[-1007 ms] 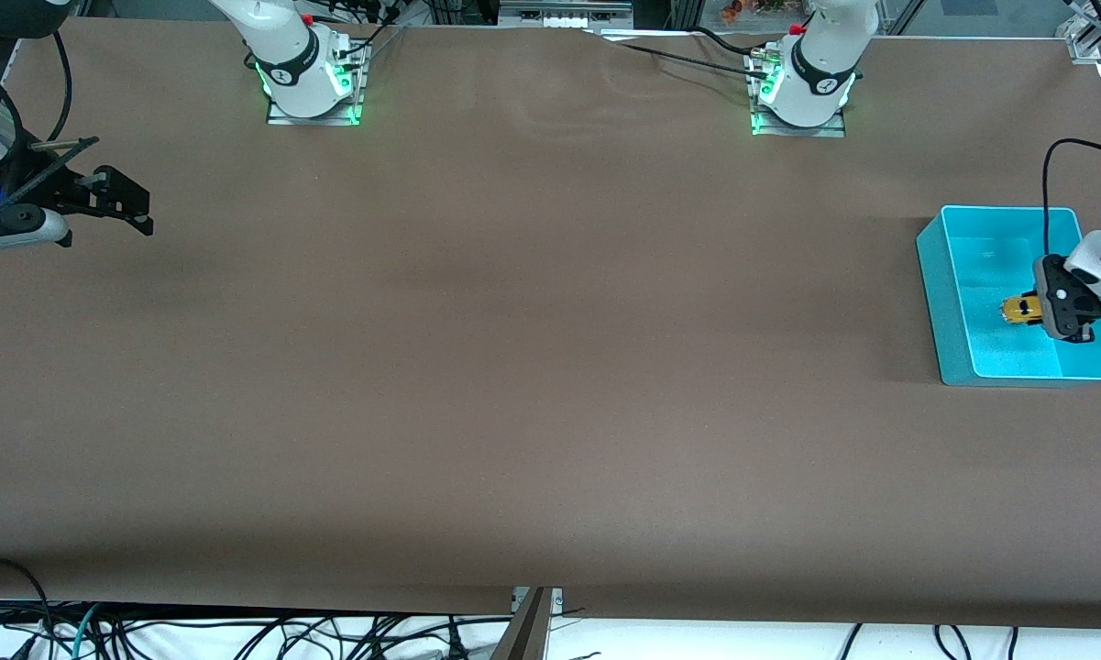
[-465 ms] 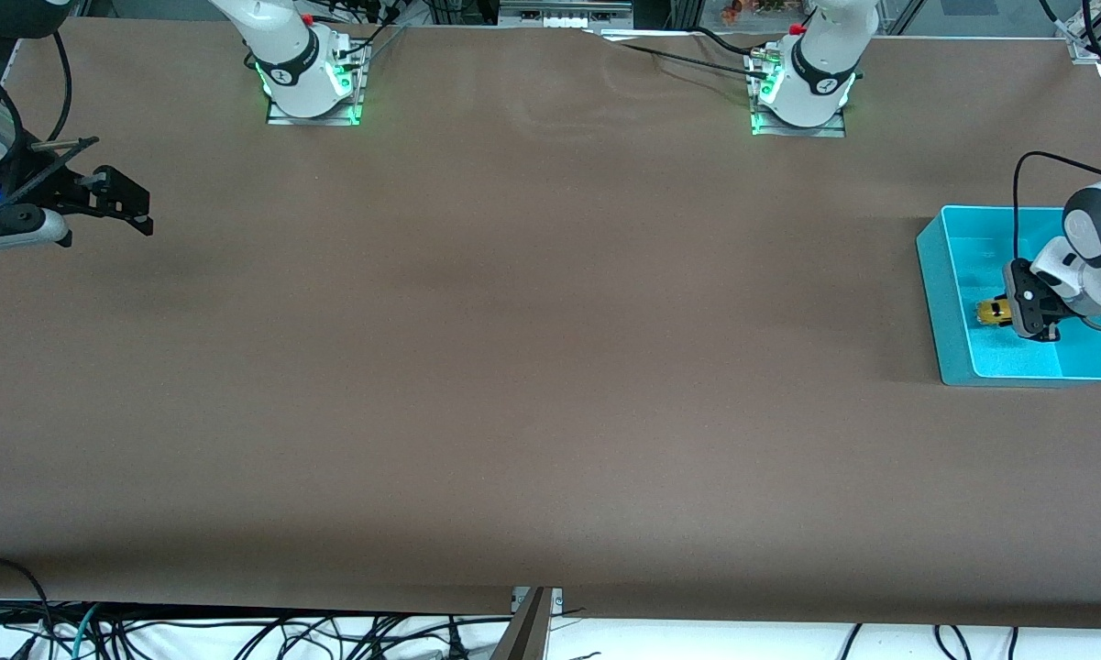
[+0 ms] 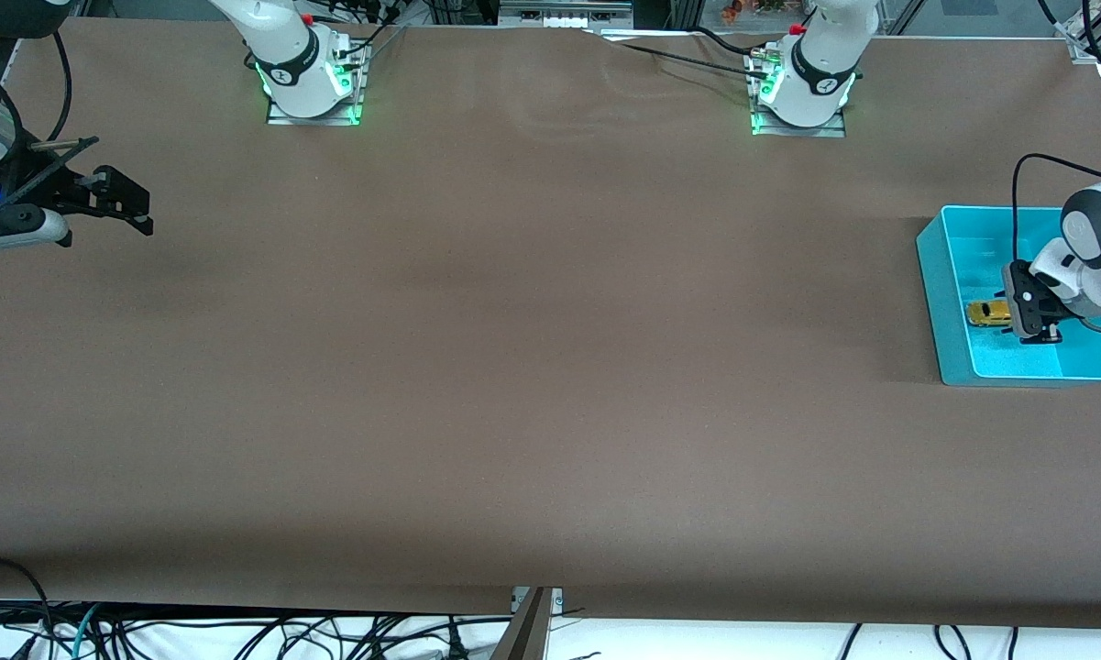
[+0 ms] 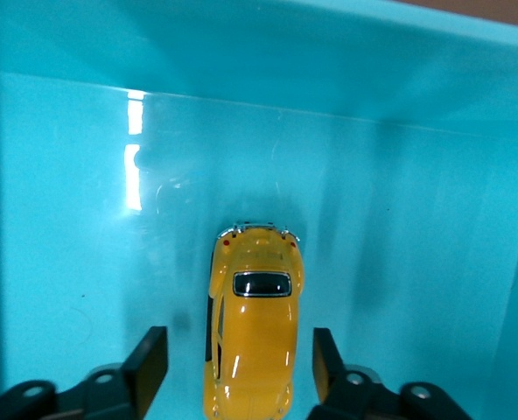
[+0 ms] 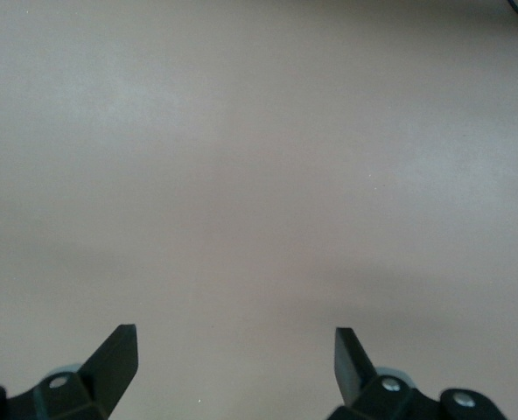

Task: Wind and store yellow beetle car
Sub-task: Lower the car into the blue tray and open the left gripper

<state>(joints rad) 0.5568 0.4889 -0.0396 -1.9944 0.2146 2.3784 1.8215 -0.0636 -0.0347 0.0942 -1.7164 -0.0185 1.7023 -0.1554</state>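
Note:
The yellow beetle car [image 3: 988,313] [image 4: 252,350] rests on the floor of a teal bin [image 3: 930,266] [image 4: 285,52] at the left arm's end of the table. My left gripper [image 3: 1014,313] [image 4: 238,350] hangs low inside the bin, open, with one finger on each side of the car and a gap showing on both sides. My right gripper [image 3: 142,215] [image 5: 235,350] waits open over bare brown table at the right arm's end, with nothing between its fingers.
The brown table cover [image 3: 532,367] stretches between the two arms. The bin's walls [image 3: 1027,376] surround the left gripper closely. Cables [image 3: 238,637] hang below the table's front edge.
The left gripper carried the car a little toward the bin's wall nearest the table's middle, then opened. The car left its grip and now lies on the bin floor. The right arm stayed still.

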